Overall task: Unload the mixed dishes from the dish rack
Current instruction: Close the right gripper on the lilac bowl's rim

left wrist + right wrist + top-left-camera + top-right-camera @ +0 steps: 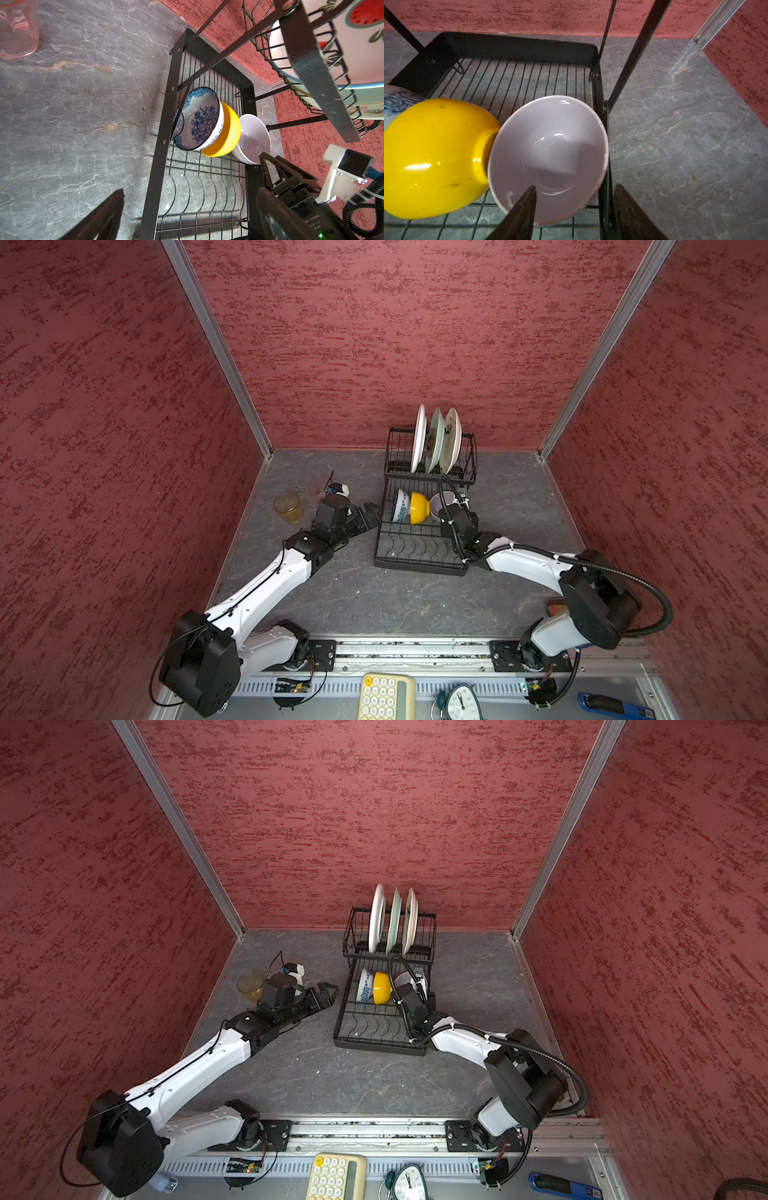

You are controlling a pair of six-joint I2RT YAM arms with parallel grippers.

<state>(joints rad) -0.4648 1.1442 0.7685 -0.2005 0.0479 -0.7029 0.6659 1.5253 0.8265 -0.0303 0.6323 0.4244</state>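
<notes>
the right gripper (575,187) stands part-open astride the rim of the lavender bowl (550,145), one finger inside it, the other outside the side rail of the dish rack (512,44). the left gripper (374,514) gapes wide just beside the rack, near the blue-white bowl (400,506).

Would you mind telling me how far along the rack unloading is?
Done: the amber glass tumbler and pink glass tumbler sit on the table. In hand: the open right hand straddles the rim of the lavender bowl, not yet gripping; the left hand is open. Left: that bowl, the yellow bowl, the blue-and-white floral bowl and three upright plates in the black wire dish rack.
</notes>
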